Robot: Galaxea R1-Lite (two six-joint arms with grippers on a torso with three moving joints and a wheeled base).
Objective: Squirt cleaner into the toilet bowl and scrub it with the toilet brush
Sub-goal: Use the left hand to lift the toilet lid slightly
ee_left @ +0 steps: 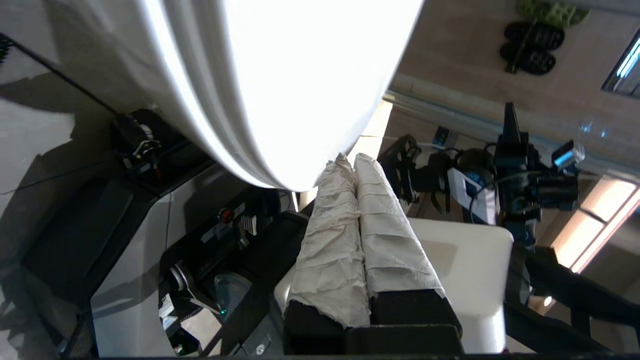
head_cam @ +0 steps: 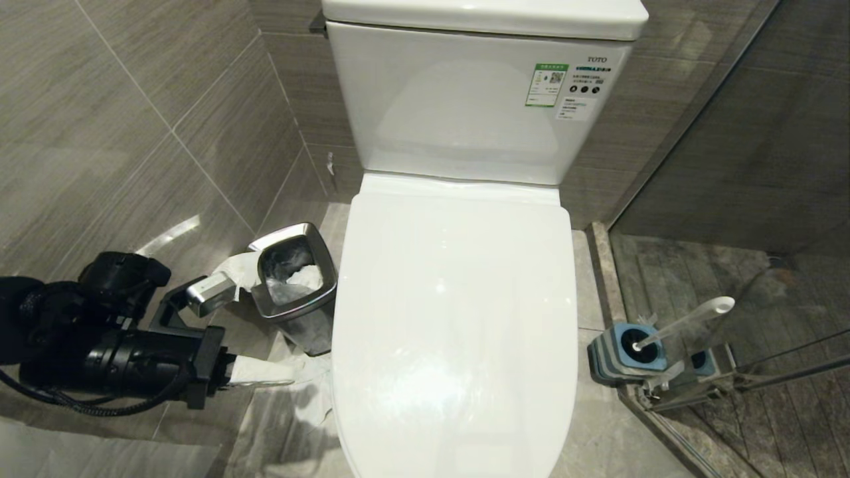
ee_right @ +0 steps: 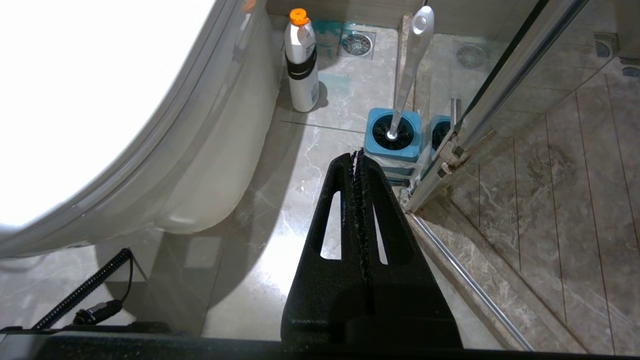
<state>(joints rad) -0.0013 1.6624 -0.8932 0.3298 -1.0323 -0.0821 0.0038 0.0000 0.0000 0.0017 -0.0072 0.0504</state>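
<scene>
Beside the glossy white toilet [head_cam: 458,318], lid down, the brush [head_cam: 684,322] stands in its blue holder [head_cam: 627,355]; both the left gripper [ee_left: 350,160] and the right gripper [ee_right: 357,155] are closed, empty.

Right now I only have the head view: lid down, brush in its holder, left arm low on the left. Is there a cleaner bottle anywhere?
Observer: Yes. The right wrist view shows a white bottle with an orange cap, standing on the floor beside the toilet.
Operator: Right gripper? Not in my view.
Observer: The right gripper hangs above the floor, jaws shut and empty, pointing toward the brush in its holder.
Operator: Left jaws?
Observer: The left gripper has its jaws shut, both wrapped in paper, tips by the toilet's front edge. Contact: can't tell.
</scene>
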